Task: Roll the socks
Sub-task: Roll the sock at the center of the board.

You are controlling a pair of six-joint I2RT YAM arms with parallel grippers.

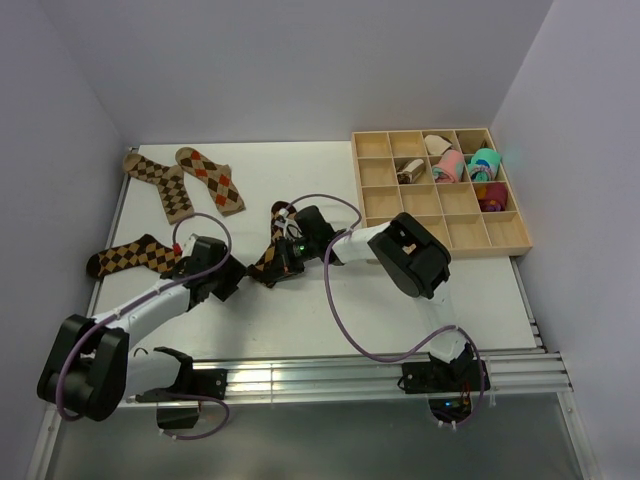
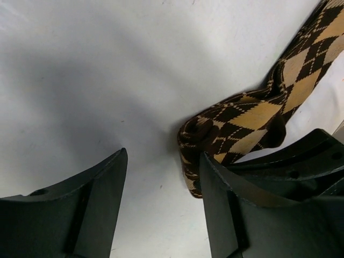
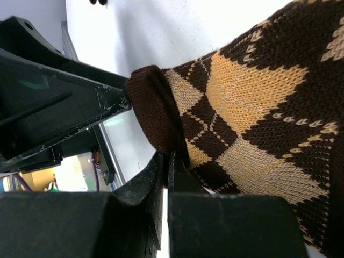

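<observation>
A brown-and-tan argyle sock [image 1: 272, 252] lies mid-table, partly bunched at one end. My right gripper [image 1: 291, 256] is shut on its dark brown edge; in the right wrist view the jaws [image 3: 167, 157] pinch the fabric of the sock [image 3: 252, 107]. My left gripper [image 1: 236, 277] sits just left of that sock, low over the table. In the left wrist view it stands open [image 2: 163, 155] over bare table, with the sock's folded end [image 2: 231, 129] just beyond its right finger [image 2: 226, 204]. Three more argyle socks [image 1: 160, 185] [image 1: 211, 179] [image 1: 131, 256] lie flat at the left.
A wooden compartment tray [image 1: 420, 132] stands at the back right. It holds a brown-and-cream rolled bundle [image 1: 409, 171] and pink and teal rolled bundles [image 1: 449, 166] [image 1: 485, 160]. White walls close in the table at the left, back and right.
</observation>
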